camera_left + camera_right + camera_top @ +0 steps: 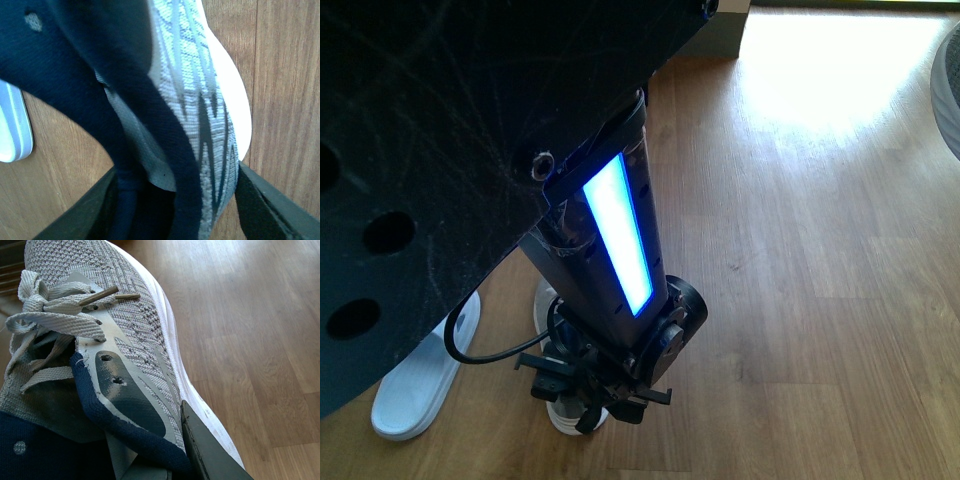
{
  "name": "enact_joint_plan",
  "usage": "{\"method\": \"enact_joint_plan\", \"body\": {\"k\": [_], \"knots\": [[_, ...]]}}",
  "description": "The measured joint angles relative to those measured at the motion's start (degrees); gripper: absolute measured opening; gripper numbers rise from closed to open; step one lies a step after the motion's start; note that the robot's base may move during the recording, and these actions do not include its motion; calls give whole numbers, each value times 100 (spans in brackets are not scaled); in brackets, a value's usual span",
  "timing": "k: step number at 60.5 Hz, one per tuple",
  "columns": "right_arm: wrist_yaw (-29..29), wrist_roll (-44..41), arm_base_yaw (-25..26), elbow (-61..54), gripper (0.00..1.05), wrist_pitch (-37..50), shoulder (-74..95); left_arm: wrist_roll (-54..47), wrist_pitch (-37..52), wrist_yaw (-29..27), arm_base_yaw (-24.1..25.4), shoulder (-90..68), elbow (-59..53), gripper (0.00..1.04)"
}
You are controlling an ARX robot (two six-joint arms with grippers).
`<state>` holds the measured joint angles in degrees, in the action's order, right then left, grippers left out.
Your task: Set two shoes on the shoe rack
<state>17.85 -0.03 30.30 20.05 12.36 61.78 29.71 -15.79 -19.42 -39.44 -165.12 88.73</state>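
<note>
In the left wrist view my left gripper is closing on a grey sneaker, its black fingers pressing the knit side and navy collar. My right gripper is shut on a grey sneaker with pale laces; one dark finger lies against its side above the white sole. The front view shows one arm with a lit blue-white strip reaching down to a gripper over a white sole. It is my left arm. The shoe rack's slats show at the top left of the right wrist view.
A pale-blue slide lies on the wood floor left of that gripper, and its edge shows as the slide in the left wrist view. A black robot panel blocks the upper left. A sunlit floor patch and a grey round object sit far right.
</note>
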Motion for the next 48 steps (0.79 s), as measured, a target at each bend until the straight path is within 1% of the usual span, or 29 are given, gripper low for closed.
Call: {"method": "enact_joint_plan", "body": {"k": [6,11,15,25,31,33,34,40,48], "knots": [[0,0,0,0,1,0,0,-109,31,42,0,-2,-39,39],[0,0,0,0,1,0,0,-166,50,37,2,0,-74,29],[0,0,0,0,1,0,0,-245,83,37,13,0,-98,23],[0,0,0,0,1,0,0,-433,181,-44,28,70,-197,10],[0,0,0,0,1,0,0,-669,306,-85,48,149,-308,5],[0,2,0,0,1,0,0,-833,374,-153,63,205,-380,5],[0,0,0,0,1,0,0,-1067,476,-201,96,304,-476,4],[0,2,0,0,1,0,0,-1515,706,-251,192,649,-695,4],[0,0,0,0,1,0,0,-1799,898,-356,269,951,-892,4]]}}
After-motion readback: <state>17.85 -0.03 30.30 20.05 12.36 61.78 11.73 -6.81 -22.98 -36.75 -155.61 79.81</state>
